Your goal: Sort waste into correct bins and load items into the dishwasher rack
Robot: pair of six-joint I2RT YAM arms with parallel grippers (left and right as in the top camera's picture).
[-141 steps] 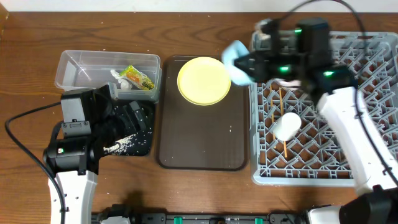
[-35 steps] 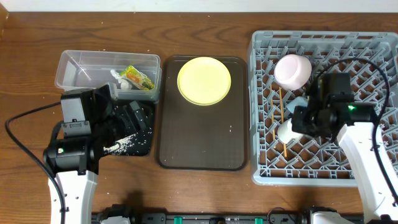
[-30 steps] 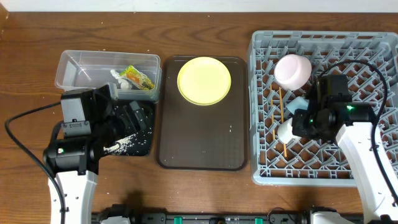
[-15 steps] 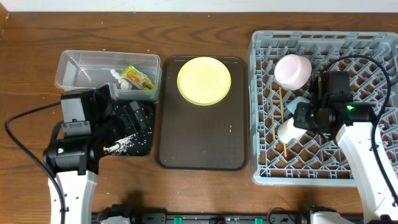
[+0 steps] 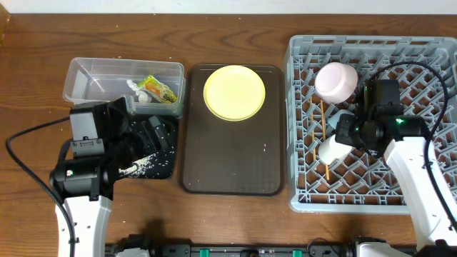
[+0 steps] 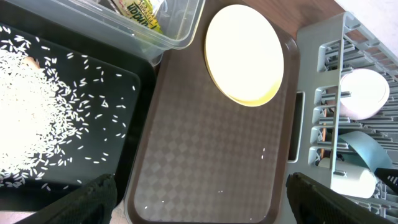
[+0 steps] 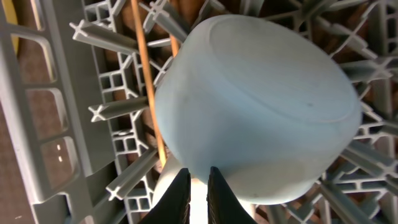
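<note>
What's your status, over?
Left claw open, empty. Right claw shut against light blue cup, inside grey pegged plastic rack. Small white cup right beside. Round yellow-green plate not yet loaded.

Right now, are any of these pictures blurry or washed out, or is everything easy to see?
Overhead: evenly lit and sharp, with no harsh shadows on the table. Left wrist: the rice and plate are crisp, but the left fingers at the bottom corners are dark and blurred. Right wrist: the light blue cup fills the frame, softly shaded, without glare.

Brown serving tray (image 5: 228,160) flat on wooden table (image 5: 28,43); black cable (image 5: 8,145) lower left.
</note>
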